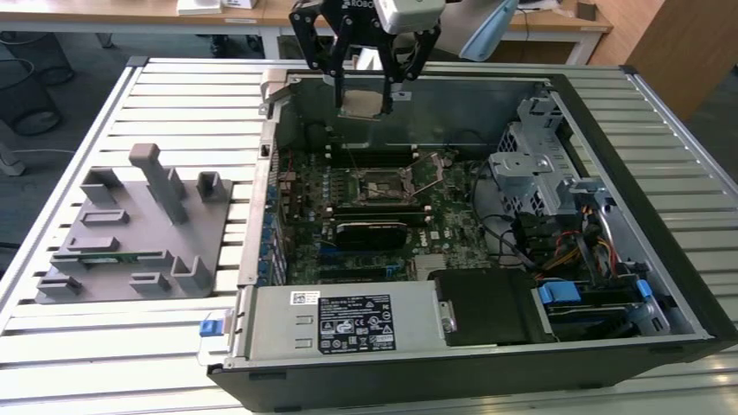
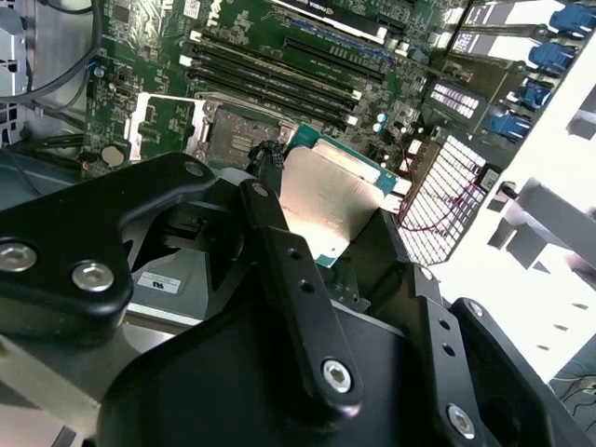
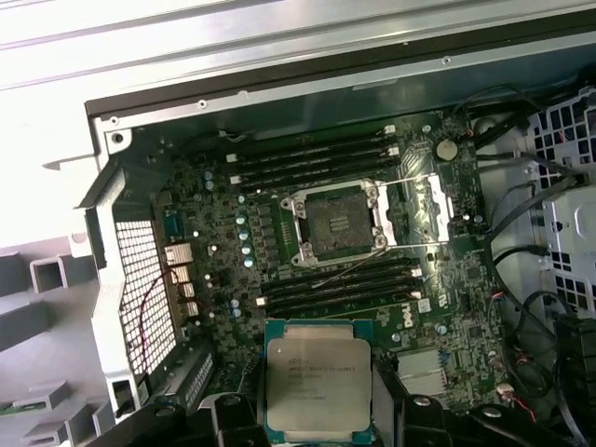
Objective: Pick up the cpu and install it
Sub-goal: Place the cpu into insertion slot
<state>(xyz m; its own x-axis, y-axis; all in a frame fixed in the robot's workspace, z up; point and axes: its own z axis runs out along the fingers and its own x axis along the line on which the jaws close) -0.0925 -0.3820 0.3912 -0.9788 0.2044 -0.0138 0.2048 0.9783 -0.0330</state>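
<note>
Exterior view: pincer (image 1: 369,93) hung above the far side of the open case (image 1: 645,164), pinching the cpu (image 1: 362,105) flat between its fingers, clear of everything beneath it. In the first wrist view the cpu sat metal top up, clamped by two opposite edges, its green rim showing past the fingers. Socket (image 3: 337,222) lay below and ahead of the pincer, not under it, with its load plate (image 3: 430,200) swung open beside it and the contact field exposed. Memory slots (image 3: 307,160) ran along both long sides of the socket. Well off to the side of the pincer, outside the case, stood a grey fixture (image 1: 127,225) with a memory stick (image 1: 110,257) in it. Judged stage: cpu picked and carried over the board, not yet seated. Judged risks: the hold is on thin edges only, so a jolt could let the chip slip or tilt and drop onto the board. A tilted or rotated descent would set it down skewed and could bend the socket contacts. Fingers overhang the chip, so they could catch the socket frame or open plate on the way down. Whether the chip's corner matched the socket could not be told.
</note>
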